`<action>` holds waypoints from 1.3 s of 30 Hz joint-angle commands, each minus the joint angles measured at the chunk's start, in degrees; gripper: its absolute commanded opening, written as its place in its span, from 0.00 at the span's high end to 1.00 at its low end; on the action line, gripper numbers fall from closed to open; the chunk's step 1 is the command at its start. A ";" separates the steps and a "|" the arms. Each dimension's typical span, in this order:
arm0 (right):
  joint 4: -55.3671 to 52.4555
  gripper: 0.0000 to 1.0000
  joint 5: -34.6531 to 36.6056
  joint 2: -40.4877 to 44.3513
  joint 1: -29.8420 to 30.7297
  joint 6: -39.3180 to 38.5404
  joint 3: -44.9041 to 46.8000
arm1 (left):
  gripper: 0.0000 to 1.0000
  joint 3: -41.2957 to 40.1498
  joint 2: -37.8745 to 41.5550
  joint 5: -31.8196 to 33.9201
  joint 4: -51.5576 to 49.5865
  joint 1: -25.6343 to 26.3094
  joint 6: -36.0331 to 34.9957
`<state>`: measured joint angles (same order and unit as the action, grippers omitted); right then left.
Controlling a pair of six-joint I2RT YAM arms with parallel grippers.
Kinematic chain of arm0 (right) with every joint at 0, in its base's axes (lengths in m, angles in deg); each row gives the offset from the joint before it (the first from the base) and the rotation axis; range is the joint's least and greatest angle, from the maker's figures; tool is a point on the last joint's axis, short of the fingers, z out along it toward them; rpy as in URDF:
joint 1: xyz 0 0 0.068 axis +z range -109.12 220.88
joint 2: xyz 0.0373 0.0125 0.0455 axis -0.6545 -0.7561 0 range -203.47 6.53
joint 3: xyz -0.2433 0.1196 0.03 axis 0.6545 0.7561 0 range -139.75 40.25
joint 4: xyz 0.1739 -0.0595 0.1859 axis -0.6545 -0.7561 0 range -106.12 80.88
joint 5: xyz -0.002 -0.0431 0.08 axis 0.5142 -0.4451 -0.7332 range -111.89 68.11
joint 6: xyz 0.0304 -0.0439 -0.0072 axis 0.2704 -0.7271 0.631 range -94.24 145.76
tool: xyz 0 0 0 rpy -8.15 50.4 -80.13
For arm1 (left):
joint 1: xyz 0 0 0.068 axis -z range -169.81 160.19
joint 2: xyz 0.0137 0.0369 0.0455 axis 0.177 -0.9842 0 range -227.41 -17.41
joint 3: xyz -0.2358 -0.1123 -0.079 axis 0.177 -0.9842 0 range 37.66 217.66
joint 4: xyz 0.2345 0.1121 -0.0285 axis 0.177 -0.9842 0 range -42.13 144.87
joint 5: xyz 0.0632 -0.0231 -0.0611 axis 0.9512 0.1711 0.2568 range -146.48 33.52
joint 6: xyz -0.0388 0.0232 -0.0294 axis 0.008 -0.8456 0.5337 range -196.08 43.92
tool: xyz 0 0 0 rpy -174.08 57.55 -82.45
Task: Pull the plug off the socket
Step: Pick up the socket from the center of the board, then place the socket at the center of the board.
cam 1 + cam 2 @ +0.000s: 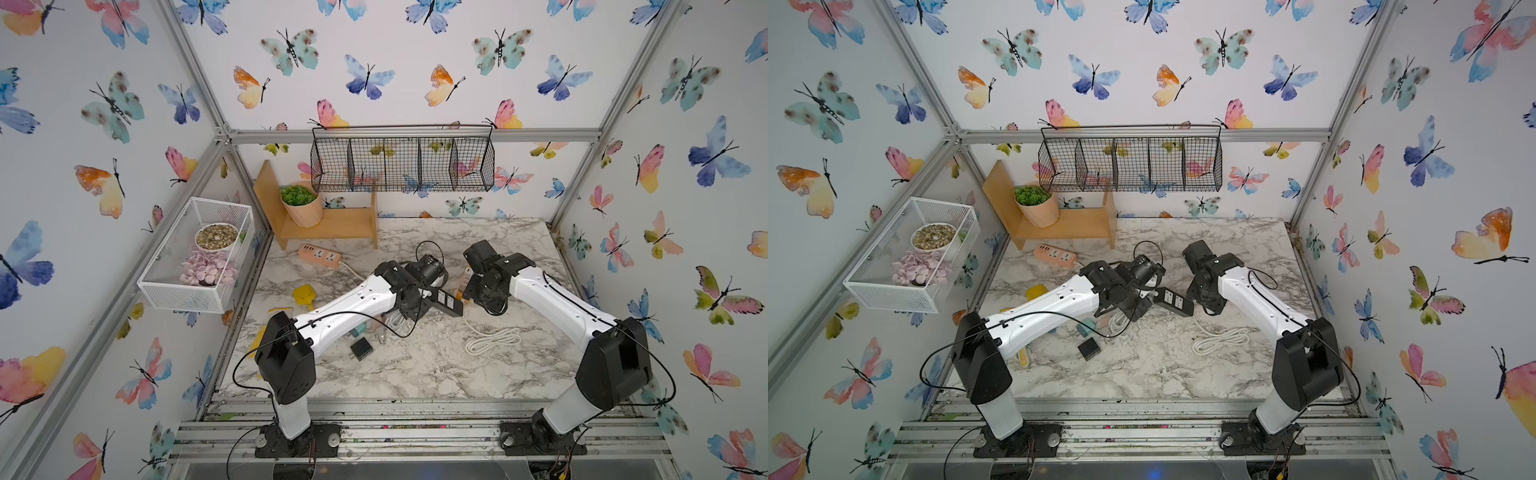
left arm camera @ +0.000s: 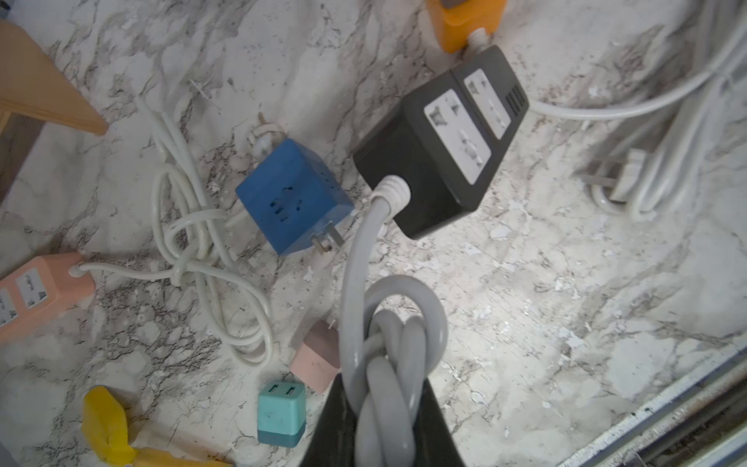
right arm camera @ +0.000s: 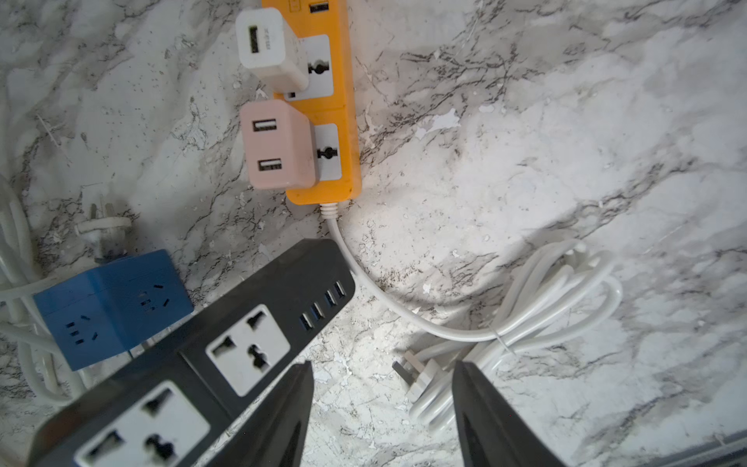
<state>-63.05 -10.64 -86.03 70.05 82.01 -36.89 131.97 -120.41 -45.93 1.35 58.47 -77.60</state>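
Marble desk (image 3: 566, 141) carries the orange socket strip (image 3: 348, 109) with pink plug (image 3: 279, 145) and white plug (image 3: 266, 48) seated. Left gripper (image 2: 386, 398) is clamped on a knotted grey cord (image 2: 355, 263); right gripper (image 3: 382, 366) is parted, empty. Risk: unheld strip may lift with plug.

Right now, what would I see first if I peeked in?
The left gripper pinches the knotted grey cord of a black plastic power strip, mid-table between both arms. Beside it lies an orange plastic power strip with a pink charger and a white charger plugged in.
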 commanded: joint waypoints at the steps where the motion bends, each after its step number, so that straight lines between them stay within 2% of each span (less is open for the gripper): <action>1: -0.66 0.39 2.04 1.40 -0.36 0.75 -0.39 | 1.00 4.67 -2.12 4.90 -1.12 -2.52 -1.37; 6: -0.51 0.39 1.74 1.51 -0.34 0.57 -0.07 | 1.00 7.69 -6.95 10.54 9.97 -3.27 -3.52; 9: -1.17 0.39 1.51 1.40 -0.32 0.27 -0.46 | 1.00 13.67 -11.02 10.45 9.98 -7.20 -3.07; 12: -0.96 0.39 1.50 1.83 -0.34 0.40 0.27 | 1.00 15.01 -14.33 8.95 10.62 -11.41 -2.63; 15: 0.11 0.39 1.08 2.12 -0.34 0.01 1.02 | 1.00 14.48 -15.53 8.62 11.37 -13.61 -3.66; 20: 0.14 0.39 1.58 0.73 -0.34 -1.84 1.38 | 1.00 9.58 -15.76 10.72 15.22 -14.28 -5.78; 28: 0.37 0.38 2.02 0.44 -0.41 -2.98 2.39 | 1.00 4.06 -15.92 10.08 17.96 -16.08 -6.46; 33: 0.49 0.39 1.94 0.34 -0.40 -2.78 2.61 | 0.88 2.18 -15.86 8.93 17.84 -16.11 -6.86; 37: 0.42 0.39 1.76 0.40 -0.43 -2.55 2.61 | 0.66 1.38 -15.81 8.97 17.19 -16.16 -6.78; 39: 0.45 0.39 1.76 0.53 -0.43 -2.46 2.79 | 0.62 0.81 -15.49 8.88 17.13 -16.17 -6.42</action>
<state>-62.38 -10.45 -85.44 70.05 79.69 -34.95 134.20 -136.80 -36.93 20.72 42.82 -84.00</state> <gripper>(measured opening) 0.614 0.360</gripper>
